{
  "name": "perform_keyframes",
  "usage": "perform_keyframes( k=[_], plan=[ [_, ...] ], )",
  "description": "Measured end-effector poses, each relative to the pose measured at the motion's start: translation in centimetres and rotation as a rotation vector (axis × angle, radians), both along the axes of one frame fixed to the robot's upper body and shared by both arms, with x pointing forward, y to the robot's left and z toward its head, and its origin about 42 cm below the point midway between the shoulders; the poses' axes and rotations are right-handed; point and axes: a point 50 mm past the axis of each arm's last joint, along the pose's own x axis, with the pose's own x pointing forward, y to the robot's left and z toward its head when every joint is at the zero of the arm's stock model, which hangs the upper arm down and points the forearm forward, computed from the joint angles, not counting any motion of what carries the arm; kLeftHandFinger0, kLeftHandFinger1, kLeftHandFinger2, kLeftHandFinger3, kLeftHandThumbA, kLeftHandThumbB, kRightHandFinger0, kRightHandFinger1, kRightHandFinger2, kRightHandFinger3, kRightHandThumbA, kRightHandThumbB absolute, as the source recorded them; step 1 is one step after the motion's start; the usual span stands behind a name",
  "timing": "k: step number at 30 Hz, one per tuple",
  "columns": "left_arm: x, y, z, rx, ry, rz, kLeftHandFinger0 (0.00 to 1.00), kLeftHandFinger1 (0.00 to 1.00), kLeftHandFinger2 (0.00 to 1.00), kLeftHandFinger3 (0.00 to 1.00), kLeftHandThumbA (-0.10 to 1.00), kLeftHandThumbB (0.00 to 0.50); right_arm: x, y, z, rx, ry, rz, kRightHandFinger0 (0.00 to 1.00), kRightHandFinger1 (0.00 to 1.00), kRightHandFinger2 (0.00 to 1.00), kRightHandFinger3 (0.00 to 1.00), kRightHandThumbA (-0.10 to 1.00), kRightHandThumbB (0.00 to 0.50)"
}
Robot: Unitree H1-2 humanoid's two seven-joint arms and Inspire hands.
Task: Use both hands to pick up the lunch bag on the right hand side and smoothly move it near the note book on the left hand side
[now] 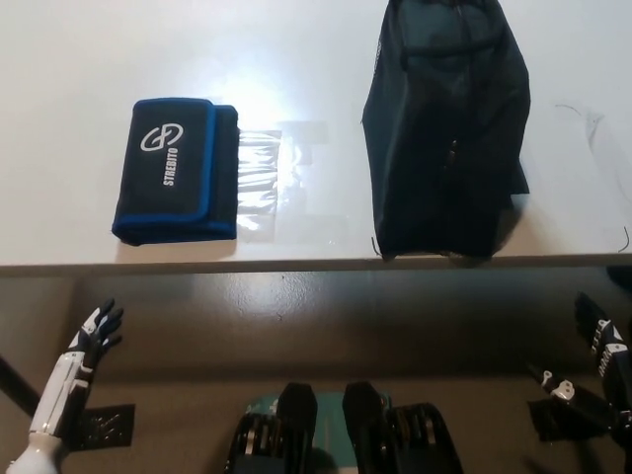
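Note:
A black lunch bag lies on the white table, right of centre, its near end close to the table's front edge. To its left sits a black notebook case with blue trim and white lettering. My white left hand hangs below the table edge at the lower left, fingers spread and holding nothing. My black right hand is low at the lower right, below the table edge, fingers apart and empty. Both hands are well clear of the bag.
A strip of clear tape or plastic lies on the table between the notebook case and the bag. The table's front edge runs across the picture, with dark floor below it.

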Motion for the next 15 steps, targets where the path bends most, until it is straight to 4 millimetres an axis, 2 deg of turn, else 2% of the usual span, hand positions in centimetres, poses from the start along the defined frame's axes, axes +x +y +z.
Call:
perform_keyframes(
  k=[5, 9, 10, 13, 15],
  plan=[
    [-1.2, -1.2, 2.9, -0.009, -0.108, -0.04, 1.0, 1.0, 1.0, 1.0, 1.0, 0.395, -1.0, 0.0, 1.3, -0.002, -0.056, -0.005, 1.0, 1.0, 1.0, 1.0, 1.0, 0.254],
    [-1.9, -2.1, 4.4, -0.028, -0.161, -0.054, 1.0, 1.0, 1.0, 1.0, 1.0, 0.408, -1.5, 0.3, 2.3, 0.0, -0.094, -0.004, 1.0, 1.0, 1.0, 1.0, 1.0, 0.221],
    [-2.3, -2.7, 5.1, -0.045, -0.19, -0.059, 1.0, 1.0, 1.0, 1.0, 1.0, 0.409, -1.8, 0.4, 3.1, 0.001, -0.125, -0.004, 1.0, 1.0, 1.0, 1.0, 1.0, 0.209],
    [-2.9, -4.0, 6.8, -0.08, -0.252, -0.071, 0.96, 0.97, 1.0, 1.0, 1.0, 0.401, -2.1, 0.7, 4.7, 0.004, -0.19, -0.007, 1.0, 1.0, 1.0, 1.0, 1.0, 0.203],
    [-2.9, -4.4, 7.4, -0.093, -0.278, -0.075, 0.97, 0.95, 1.0, 1.0, 1.0, 0.397, -2.1, 0.8, 5.4, 0.006, -0.221, -0.009, 1.0, 1.0, 1.0, 1.0, 1.0, 0.207]
  ],
)
